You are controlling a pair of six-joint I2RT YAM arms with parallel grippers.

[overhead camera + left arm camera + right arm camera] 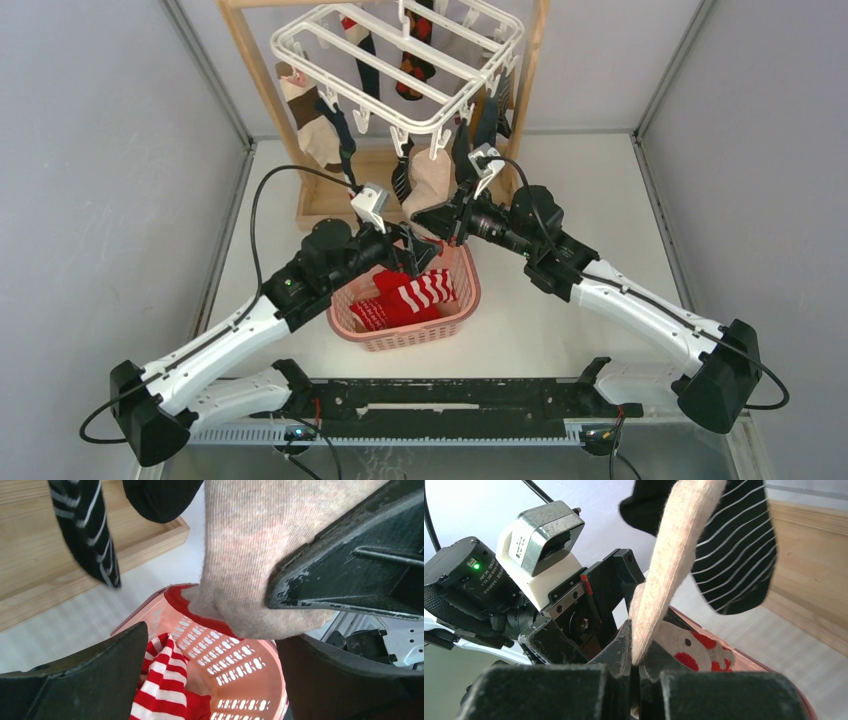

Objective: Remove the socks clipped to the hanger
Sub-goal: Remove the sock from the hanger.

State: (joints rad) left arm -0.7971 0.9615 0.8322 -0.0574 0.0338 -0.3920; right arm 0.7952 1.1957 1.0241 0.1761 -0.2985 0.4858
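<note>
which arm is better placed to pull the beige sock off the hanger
Right. The right gripper is shut on the beige sock hanging from the hanger, so it could likely just pull down. The left gripper is open beside it, holding nothing.

From high behind the bases, looks down across the table (600, 170). From the left wrist, faces down into the basket (240, 672), close. From the right wrist, closer, faces the left wrist camera (541, 537). Shared: beige sock (432, 180).
</note>
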